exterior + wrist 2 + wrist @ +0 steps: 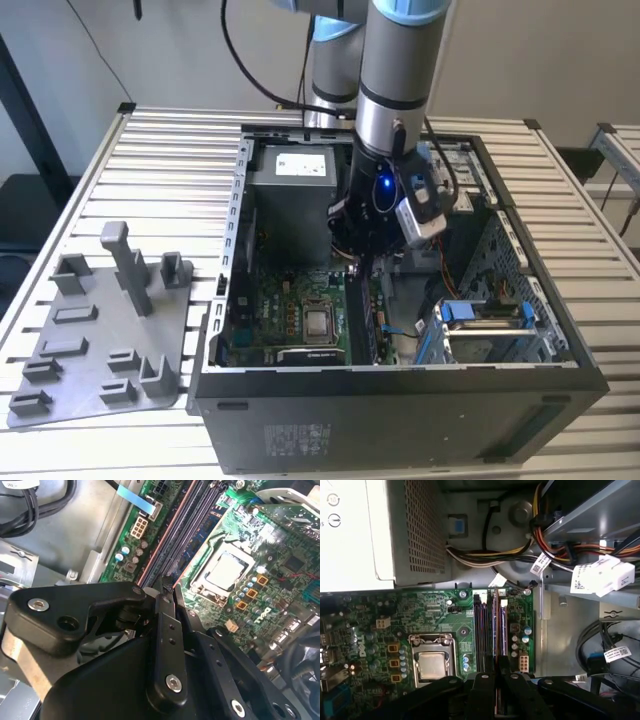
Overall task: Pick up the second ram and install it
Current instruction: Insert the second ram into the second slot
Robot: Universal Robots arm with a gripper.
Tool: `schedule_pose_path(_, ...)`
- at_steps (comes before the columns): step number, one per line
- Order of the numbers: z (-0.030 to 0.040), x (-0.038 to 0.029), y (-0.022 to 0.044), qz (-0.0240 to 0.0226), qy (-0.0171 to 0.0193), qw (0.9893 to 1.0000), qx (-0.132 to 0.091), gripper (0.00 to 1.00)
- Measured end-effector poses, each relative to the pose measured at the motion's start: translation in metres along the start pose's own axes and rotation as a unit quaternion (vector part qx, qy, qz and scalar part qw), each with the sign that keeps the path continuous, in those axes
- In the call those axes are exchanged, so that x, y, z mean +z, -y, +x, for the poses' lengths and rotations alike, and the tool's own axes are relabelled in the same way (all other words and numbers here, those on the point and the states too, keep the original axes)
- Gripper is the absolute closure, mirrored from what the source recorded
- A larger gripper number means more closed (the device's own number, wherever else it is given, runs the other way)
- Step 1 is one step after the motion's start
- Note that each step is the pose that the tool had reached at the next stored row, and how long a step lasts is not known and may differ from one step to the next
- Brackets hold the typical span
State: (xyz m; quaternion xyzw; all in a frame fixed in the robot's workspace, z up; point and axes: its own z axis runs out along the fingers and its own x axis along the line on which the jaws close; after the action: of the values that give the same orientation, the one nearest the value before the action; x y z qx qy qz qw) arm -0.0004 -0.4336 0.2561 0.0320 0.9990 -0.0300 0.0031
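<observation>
The arm reaches straight down into the open computer case (420,370), and the gripper (362,262) hangs low over the motherboard (290,310), right above the memory slots (485,625). In the second wrist view the two black fingers (165,630) are pressed close together, tips nearly meeting, and a thin dark edge sits between them. That looks like the second ram (169,586), clamped edge-on, though little of it shows. Just beyond the fingertips the long parallel slots (185,525) run away, red-trimmed, with the ram lined up along them. In the first wrist view a stick-like strip (496,625) stands in the slot line directly ahead of the fingers; I cannot tell whether it is seated or just above.

Room is tight. To one side of the fingers sits the processor socket (432,662), near but apart. To the other side the board's edge gives way to bare case metal and a bundle of cables (555,545). Beyond the slots lie bare metal and cables, with the power supply (375,530) off to the processor's side. Outside the case, a grey fixture tray (100,330) rests on the slatted table (150,170), well apart from the gripper.
</observation>
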Motion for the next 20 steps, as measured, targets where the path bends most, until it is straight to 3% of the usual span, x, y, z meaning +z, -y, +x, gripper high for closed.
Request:
schedule_pose_path(11, -0.0009, 0.0096, -0.0001, 0.0007, -0.0003, 1.0, 0.0, 0.86)
schedule_pose_path(13, -0.0009, 0.012, -0.0004, 0.005, 0.0, 1.0, 0.0, 0.86)
schedule_pose_path(20, -0.0009, 0.0164, -0.0007, 0.01, 0.0005, 1.0, 0.0, 0.86)
